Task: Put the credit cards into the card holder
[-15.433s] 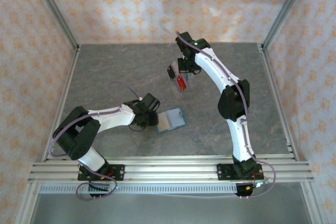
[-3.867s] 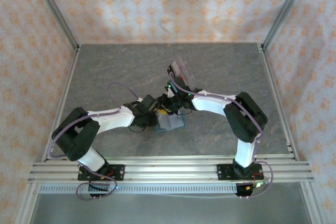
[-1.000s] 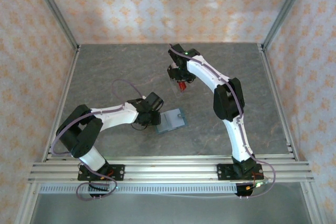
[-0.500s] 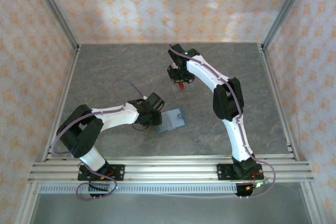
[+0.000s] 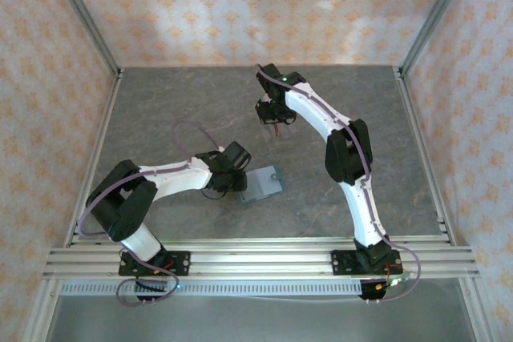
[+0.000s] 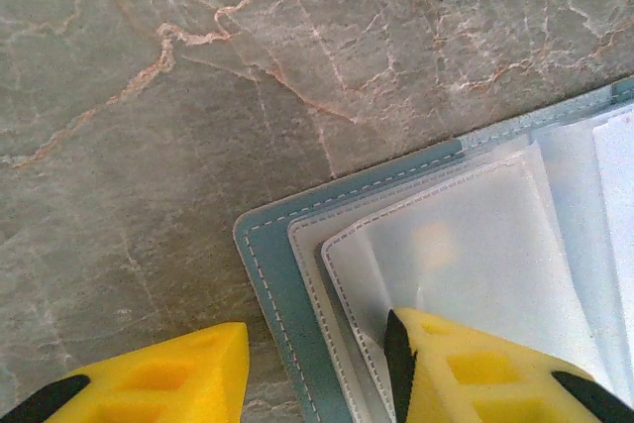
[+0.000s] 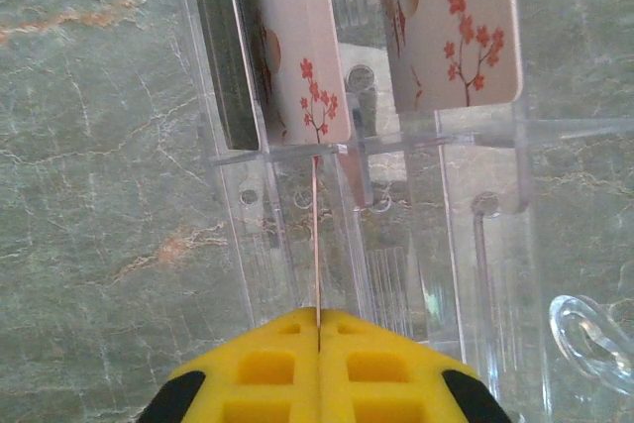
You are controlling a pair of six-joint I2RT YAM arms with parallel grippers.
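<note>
1. Comparing this moment with a second ago, the right gripper is found lower. Its yellow fingers, which were already shut then, are now pressed together on one credit card, seen edge-on as a thin reddish line.
2. That card is not yet drawn out of the clear tray, which stands at the far middle of the table. Two blossom-printed cards are seen upright in neighbouring slots.
3. The card holder has not been moved. It lies open nearer the arms, well apart from the tray.
4. The left gripper is held with jaws apart astride the holder's corner, one finger set on the clear sleeve and the other beside it.
5. The grasp is judged made; the lift-out and the carry to the holder remain to be done.
</note>
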